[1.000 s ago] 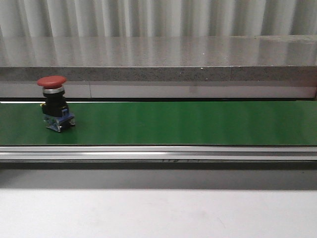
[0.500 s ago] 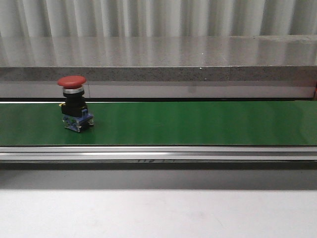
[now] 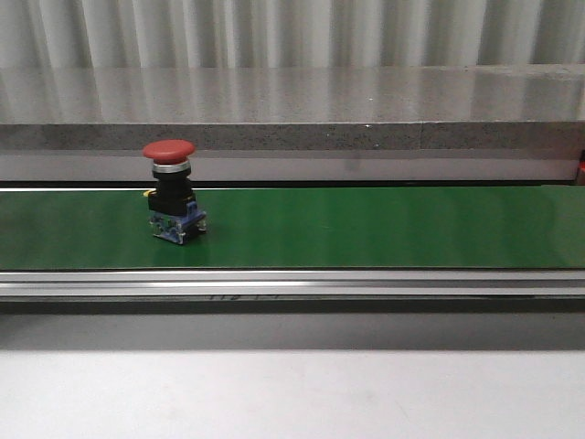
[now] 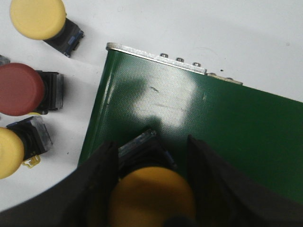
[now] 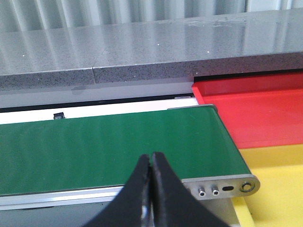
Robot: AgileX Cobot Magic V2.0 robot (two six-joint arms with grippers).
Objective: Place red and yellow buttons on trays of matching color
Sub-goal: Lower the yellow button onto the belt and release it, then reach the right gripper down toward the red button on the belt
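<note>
A red button (image 3: pixel 171 192) stands upright on the green belt (image 3: pixel 366 229), left of centre in the front view. In the left wrist view my left gripper (image 4: pixel 150 142) is shut on a yellow button (image 4: pixel 151 196) just above the end of the belt (image 4: pixel 213 118). My right gripper (image 5: pixel 151 158) is shut and empty, low over the belt's other end (image 5: pixel 94 146). Beside that end lie the red tray (image 5: pixel 255 113) and the yellow tray (image 5: pixel 279 179). Neither gripper shows in the front view.
Loose buttons lie on the white table beside the belt end near my left gripper: a yellow one (image 4: pixel 38 18), a red one (image 4: pixel 19 89) and another yellow one (image 4: pixel 9 151). A grey stone ledge (image 3: pixel 292 119) runs behind the belt.
The red button has travelled to the right along the belt, still upright.
</note>
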